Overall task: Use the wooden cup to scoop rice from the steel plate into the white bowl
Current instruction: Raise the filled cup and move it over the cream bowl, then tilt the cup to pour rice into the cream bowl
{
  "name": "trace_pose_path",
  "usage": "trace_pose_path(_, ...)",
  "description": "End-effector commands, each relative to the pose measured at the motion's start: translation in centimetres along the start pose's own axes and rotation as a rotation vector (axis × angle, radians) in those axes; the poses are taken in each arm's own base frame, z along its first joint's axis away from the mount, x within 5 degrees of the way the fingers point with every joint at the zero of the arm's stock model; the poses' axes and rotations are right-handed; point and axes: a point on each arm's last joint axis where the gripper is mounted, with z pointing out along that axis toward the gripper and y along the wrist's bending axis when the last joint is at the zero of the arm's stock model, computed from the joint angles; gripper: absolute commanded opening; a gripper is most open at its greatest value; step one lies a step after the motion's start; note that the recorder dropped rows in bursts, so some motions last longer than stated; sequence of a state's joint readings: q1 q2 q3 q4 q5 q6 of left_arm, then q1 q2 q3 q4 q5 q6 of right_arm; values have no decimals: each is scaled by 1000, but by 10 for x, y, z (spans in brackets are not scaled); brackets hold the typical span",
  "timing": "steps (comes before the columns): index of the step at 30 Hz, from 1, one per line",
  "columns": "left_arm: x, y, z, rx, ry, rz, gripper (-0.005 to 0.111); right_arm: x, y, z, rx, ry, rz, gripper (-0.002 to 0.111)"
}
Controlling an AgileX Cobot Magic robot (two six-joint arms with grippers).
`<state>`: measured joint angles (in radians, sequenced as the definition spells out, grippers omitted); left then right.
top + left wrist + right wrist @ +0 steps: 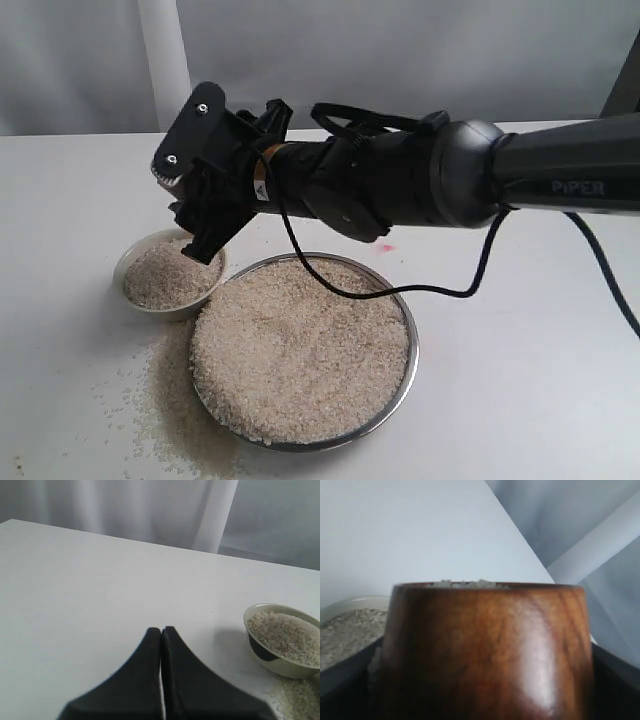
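Note:
My right gripper point(200, 245) reaches across and hangs over the white bowl point(135, 262), which holds a mound of rice point(165, 275). In the right wrist view the gripper point(485, 680) is shut on the wooden cup point(487, 645). The cup fills that view, with grains point(465, 584) showing at its rim and the bowl point(350, 602) behind it. The exterior view hides the cup behind the gripper. The steel plate point(405, 320) lies beside the bowl, heaped with rice point(300, 345). My left gripper point(161, 630) is shut on nothing above bare table, with the bowl point(280, 667) off to one side.
Spilled rice point(165, 400) is scattered on the white table in front of the bowl and along the plate's left rim; some spilled grains point(300, 700) also show in the left wrist view. A black cable point(400, 290) droops from the right arm over the plate.

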<state>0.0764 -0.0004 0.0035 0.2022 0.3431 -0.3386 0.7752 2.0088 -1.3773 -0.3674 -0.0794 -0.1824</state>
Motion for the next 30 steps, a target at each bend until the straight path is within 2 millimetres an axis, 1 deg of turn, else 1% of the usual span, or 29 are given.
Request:
trace_pose_path(1, -1, -1, 0, 10, -7, -5, 0, -15, -2, 5, 3, 17, -77, 0)
trace_pose_path(3, -1, -1, 0, 10, -7, -5, 0, -16, 1, 12, -6, 42, -103, 0)
trace_pose_path(7, -1, -1, 0, 10, -7, -5, 0, -11, 10, 29, -34, 112, -199, 0)
trace_pose_path(8, -1, -1, 0, 10, -7, -5, 0, -12, 13, 31, -41, 118, -220, 0)
trace_pose_path(10, -1, -1, 0, 10, -7, -5, 0, -9, 14, 37, -44, 137, -238, 0)
trace_pose_path(18, -1, -1, 0, 10, -7, -5, 0, -5, 15, 45, -60, 176, -374, 0)
trace_pose_path(24, -1, -1, 0, 10, -7, -5, 0, 0, 21, 48, -86, 206, -501, 0)
trace_pose_path(30, -1, -1, 0, 10, -7, -5, 0, 1, 21, 48, -94, 207, -567, 0)
